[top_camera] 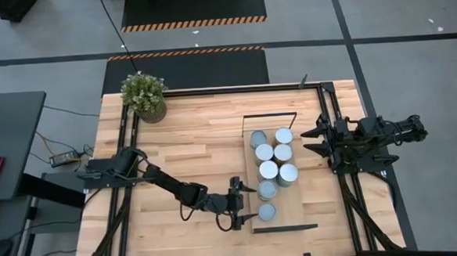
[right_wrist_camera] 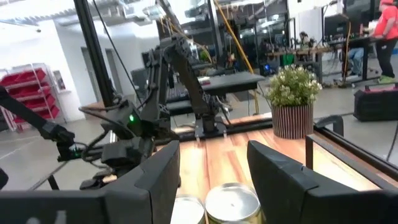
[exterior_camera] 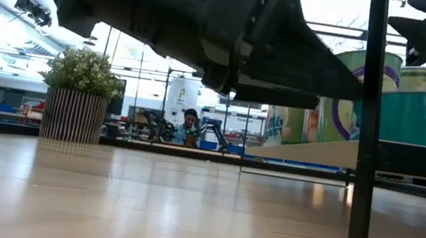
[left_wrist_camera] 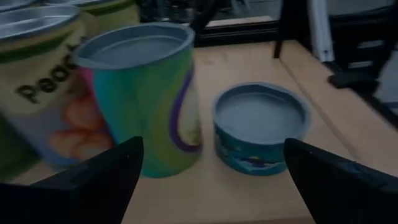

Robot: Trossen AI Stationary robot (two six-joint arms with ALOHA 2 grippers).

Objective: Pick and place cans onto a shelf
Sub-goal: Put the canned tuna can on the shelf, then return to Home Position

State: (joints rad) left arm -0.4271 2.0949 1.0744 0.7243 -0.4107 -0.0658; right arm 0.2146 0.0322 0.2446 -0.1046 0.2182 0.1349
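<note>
The shelf (top_camera: 253, 164) is a light-wood board on a thin black frame, right of the table's middle. Several cans stand upright on it, from a far pair (top_camera: 283, 135) to a short teal can (top_camera: 266, 212) at the near end. My left gripper (top_camera: 246, 203) is open and empty, level beside the shelf's left edge. In the left wrist view its fingers (left_wrist_camera: 212, 152) stand in front of the short teal can (left_wrist_camera: 261, 127) and a taller can (left_wrist_camera: 146, 99). My right gripper (top_camera: 307, 139) is half open and empty, just right of the shelf's far end.
A potted green plant (top_camera: 144, 95) stands at the table's far left corner. A black frame rail (top_camera: 328, 130) runs along the table's right side beside the right arm. Bare wood tabletop (top_camera: 190, 146) lies between the plant and the shelf.
</note>
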